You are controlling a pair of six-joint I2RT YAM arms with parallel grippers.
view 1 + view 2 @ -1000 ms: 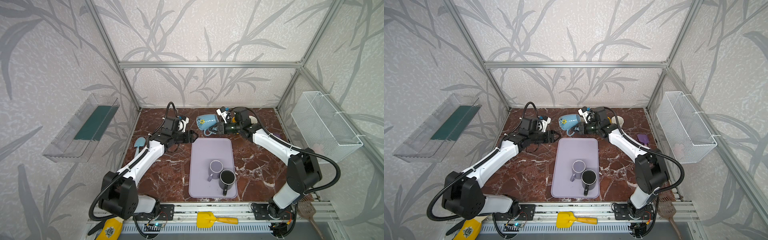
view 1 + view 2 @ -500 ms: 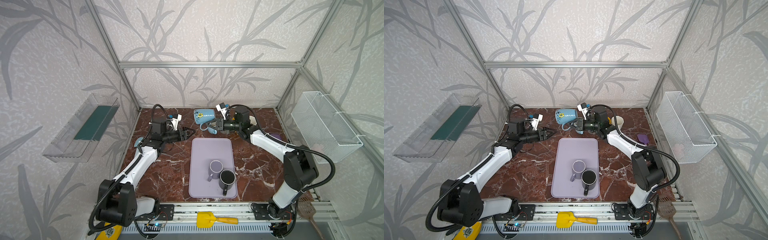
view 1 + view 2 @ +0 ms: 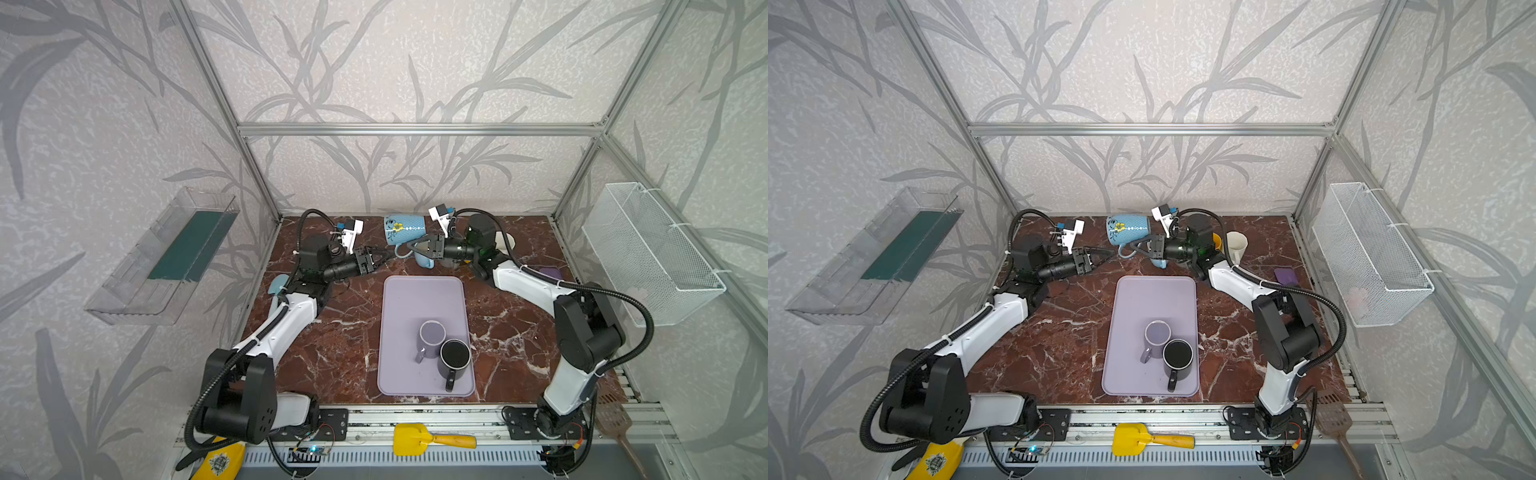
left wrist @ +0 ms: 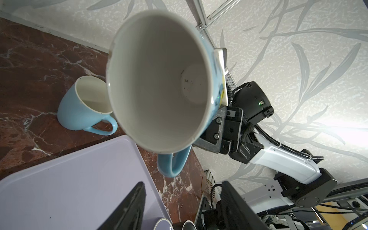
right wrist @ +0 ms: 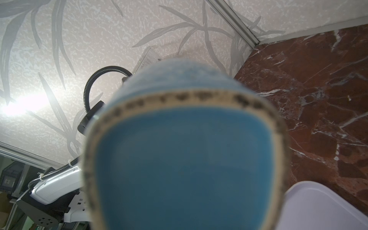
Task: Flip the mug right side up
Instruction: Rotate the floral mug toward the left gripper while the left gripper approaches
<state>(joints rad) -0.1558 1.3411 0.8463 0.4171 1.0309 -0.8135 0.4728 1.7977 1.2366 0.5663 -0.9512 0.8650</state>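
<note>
The left gripper point(image 3: 381, 258) is moving in towards the blue mug's handle, jaws apart and empty. The right gripper point(image 3: 419, 248) alone clamps its handle, holding it sideways in the air beyond the tray point(image 3: 419, 299); uprighting remains

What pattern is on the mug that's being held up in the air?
Light blue mug with a yellow flower and dotted trim; clearest in a top view.
</note>
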